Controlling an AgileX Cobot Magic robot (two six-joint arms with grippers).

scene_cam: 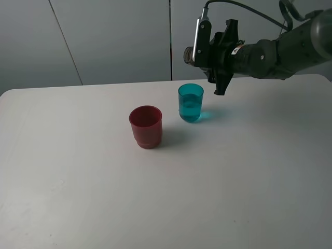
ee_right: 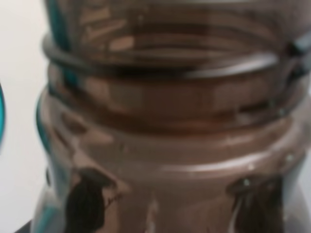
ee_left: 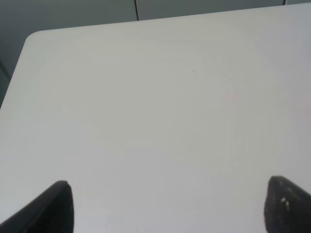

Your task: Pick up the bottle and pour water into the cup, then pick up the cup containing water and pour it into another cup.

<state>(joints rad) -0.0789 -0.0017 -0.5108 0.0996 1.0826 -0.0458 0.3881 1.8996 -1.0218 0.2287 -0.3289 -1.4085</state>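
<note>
while the right arm reaches in over the table's (scene_cam: 78, 197) far right edge, the right gripper (scene_cam: 220, 57) holds the bottle (scene_cam: 189, 55) tipped nearly level above the surface, its open neck pointing toward the far left, as seen from the high camera; the claw is clamped tight on the bottle's body, most of which is hidden behind the wrist; just below the neck, the teal cup (scene_cam: 191, 102) stands upright near the far edge, right of centre, with water showing in it; the red cup (scene_cam: 146, 126) stands upright near it, closer to the table's middle, the two apart and not touching; neither cup is touched by the gripper.

from the left wrist camera, only bare white table (ee_left: 155, 111) shows, with one rounded far corner in view; the left gripper (ee_left: 167, 206) hangs over it with its dark fingertips (ee_left: 58, 204) spread wide and nothing between them.

from the right wrist camera, the bottle's (ee_right: 165, 136) brown threaded neck fills the picture at close range, blurred; dark finger shapes press against its sides; slivers of teal show at one edge, too blurred to place.
</note>
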